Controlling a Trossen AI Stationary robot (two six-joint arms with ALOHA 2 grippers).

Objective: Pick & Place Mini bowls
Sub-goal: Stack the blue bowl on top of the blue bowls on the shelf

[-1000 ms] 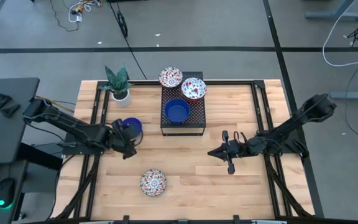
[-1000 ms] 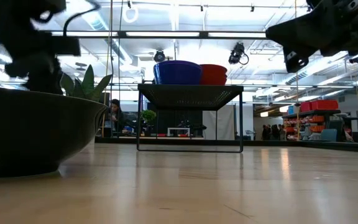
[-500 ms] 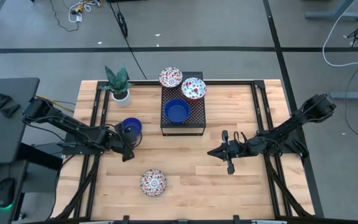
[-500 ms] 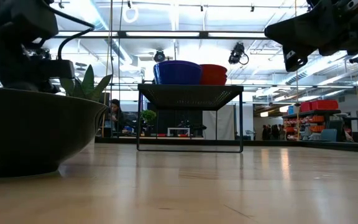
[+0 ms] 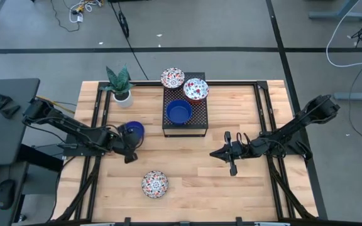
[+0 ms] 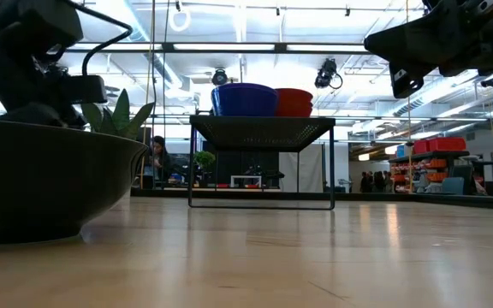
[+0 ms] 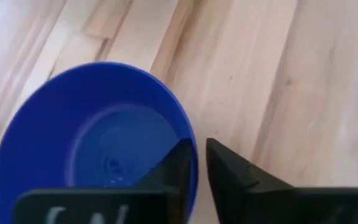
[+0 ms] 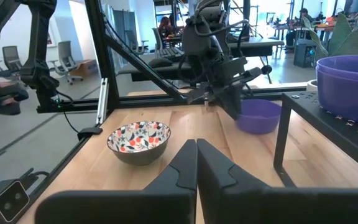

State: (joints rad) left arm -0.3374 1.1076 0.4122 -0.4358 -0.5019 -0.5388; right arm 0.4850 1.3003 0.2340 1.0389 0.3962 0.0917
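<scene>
1. The wooden table (image 5: 193, 169) is seen from above, with a dark arm reaching in from each side.
2. The black perforated box (image 5: 185, 113) is placed at the far middle of the table. In the low view it is shown as a raised black stand (image 6: 262, 128) with bowls on top.
3. The left gripper (image 5: 129, 143) is held at the left side of the table, at a blue mini bowl (image 5: 132, 129). In the left wrist view, the rim of this bowl (image 7: 98, 134) is between the two closing fingers (image 7: 176, 163), not yet pinched, one inside the bowl and one outside it. The bowl still rests on the wood.
4. The right gripper (image 5: 230, 154) is held over the right middle of the table, apart from all bowls. In the right wrist view its fingers (image 8: 185, 163) are seen pressed together, with nothing between them.
5. A small white plant pot (image 5: 122, 95) with green leaves is placed at the far left corner of the table.
6. A second blue mini bowl (image 5: 179, 112) is set on the box, at its near left part.
7. A patterned mini bowl (image 5: 195, 88) is set at the far right corner of the box.
8. Another patterned bowl (image 5: 172, 78) is seen at the far left edge of the box, just beside the former one.
9. A third patterned bowl (image 5: 154, 184) is left alone on the near part of the table, well apart from the box.
</scene>
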